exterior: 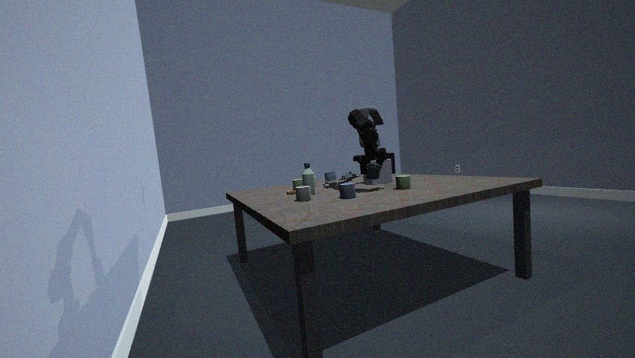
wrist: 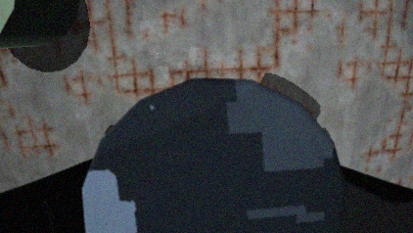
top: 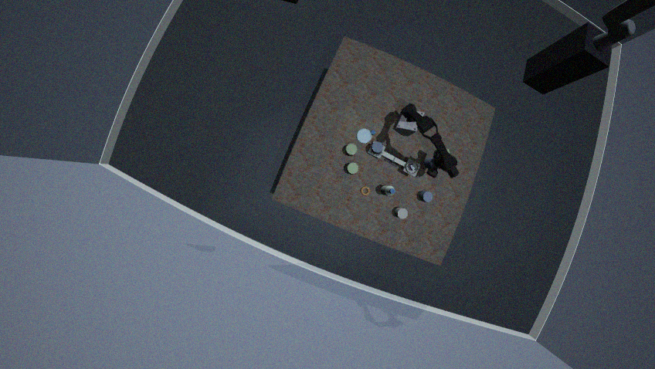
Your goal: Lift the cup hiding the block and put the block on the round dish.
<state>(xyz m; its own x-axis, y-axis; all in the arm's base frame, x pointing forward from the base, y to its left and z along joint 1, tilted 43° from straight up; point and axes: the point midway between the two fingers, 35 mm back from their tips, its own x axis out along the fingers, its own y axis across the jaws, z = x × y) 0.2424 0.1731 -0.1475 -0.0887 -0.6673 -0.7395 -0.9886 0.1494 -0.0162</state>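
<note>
Matt wood table (exterior: pixel 444 195); cup (wrist: pixel 215 162) matt, patchy.

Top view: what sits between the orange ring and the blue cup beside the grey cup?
A bottle, nearer the orange ring than the blue cup. The top view shows it.
</note>
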